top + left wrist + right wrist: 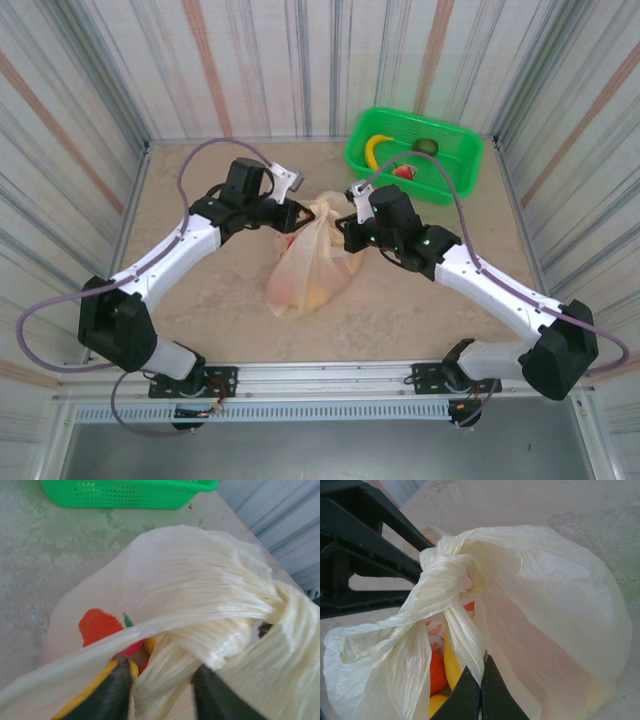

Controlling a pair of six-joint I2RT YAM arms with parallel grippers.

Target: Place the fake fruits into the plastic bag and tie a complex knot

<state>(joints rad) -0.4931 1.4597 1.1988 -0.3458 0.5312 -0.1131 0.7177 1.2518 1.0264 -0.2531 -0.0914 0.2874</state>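
On the mottled beige counter [200,300], within striped walls [250,60], the plastic bag [310,265] is pinched by the left tool [296,215] and the right tool [347,232].

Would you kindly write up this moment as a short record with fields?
bag: on the table between the grippers, orange fruit inside
knot: handles tied at the bag's top
left gripper: fingers apart, handle plastic bunched between them; grip unclear
right gripper: shut on a handle strand below the knot
basket: far right corner, holding banana, avocado, red fruit
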